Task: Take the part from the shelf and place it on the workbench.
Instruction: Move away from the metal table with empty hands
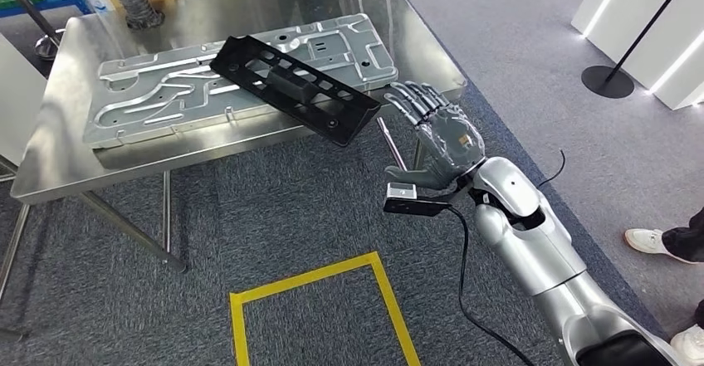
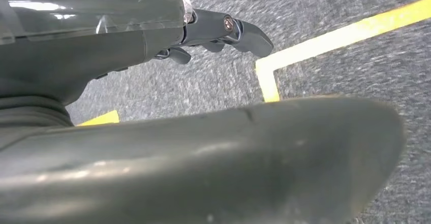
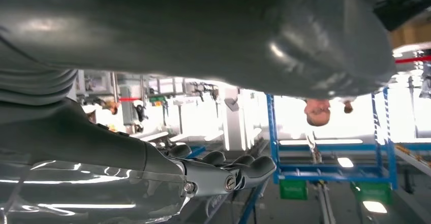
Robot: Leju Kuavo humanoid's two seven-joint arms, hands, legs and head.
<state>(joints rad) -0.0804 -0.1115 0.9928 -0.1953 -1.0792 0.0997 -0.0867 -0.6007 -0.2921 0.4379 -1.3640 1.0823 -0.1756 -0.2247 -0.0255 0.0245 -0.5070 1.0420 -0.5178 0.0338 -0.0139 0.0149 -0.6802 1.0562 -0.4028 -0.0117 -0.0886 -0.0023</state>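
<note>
The black slotted part point(image 1: 295, 86) lies slantwise on a stamped metal panel point(image 1: 149, 92) on the steel workbench point(image 1: 58, 167), and its near end juts past the bench's front edge. My right hand point(image 1: 440, 129) hovers just right of that end with its fingers point(image 3: 228, 170) stretched out and nothing in them. A narrow gap separates the hand from the part. My left hand point(image 2: 101, 46) hangs above the grey carpet, its fingers point(image 2: 223, 31) apart and holding nothing.
A yellow tape square point(image 1: 315, 287) marks the carpet in front of the bench. A person's shoes point(image 1: 656, 241) stand at the right edge, and a black round stand base point(image 1: 608, 81) sits further back. A blue shelf frame point(image 3: 330, 168) appears in the right wrist view.
</note>
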